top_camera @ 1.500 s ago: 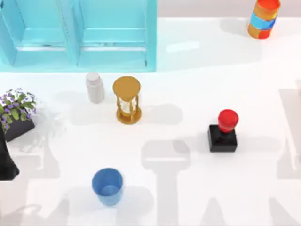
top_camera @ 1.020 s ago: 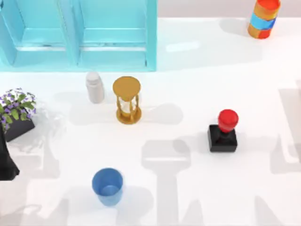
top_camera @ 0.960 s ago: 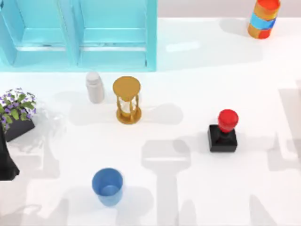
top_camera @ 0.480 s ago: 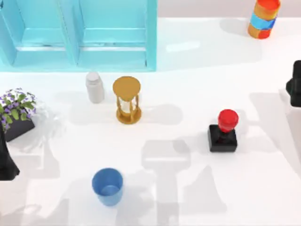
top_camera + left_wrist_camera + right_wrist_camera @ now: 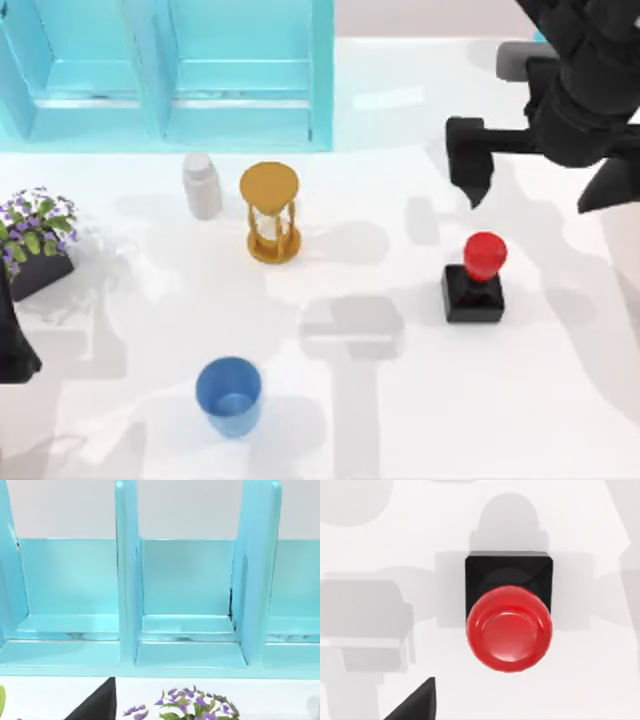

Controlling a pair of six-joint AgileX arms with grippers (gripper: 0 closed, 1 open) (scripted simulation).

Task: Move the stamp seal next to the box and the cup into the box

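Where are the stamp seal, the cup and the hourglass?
stamp seal point(image 5: 485, 252), top view, on its red knob.
cup point(image 5: 229, 392), top view, on its blue rim and inside.
hourglass point(image 5: 269, 187), top view, on its round top disc.

A glossy white desk point(image 5: 400, 400) fills the scene, crossed by soft grey shadows under even light; beyond its far edge runs a pale, plain wall point(image 5: 420, 15), seen from above

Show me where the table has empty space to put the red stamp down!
Bare white table lies between the blue cup and the stamp seal, and right of the hourglass beside the box. It is crowded around the white bottle, hourglass and flower pot.
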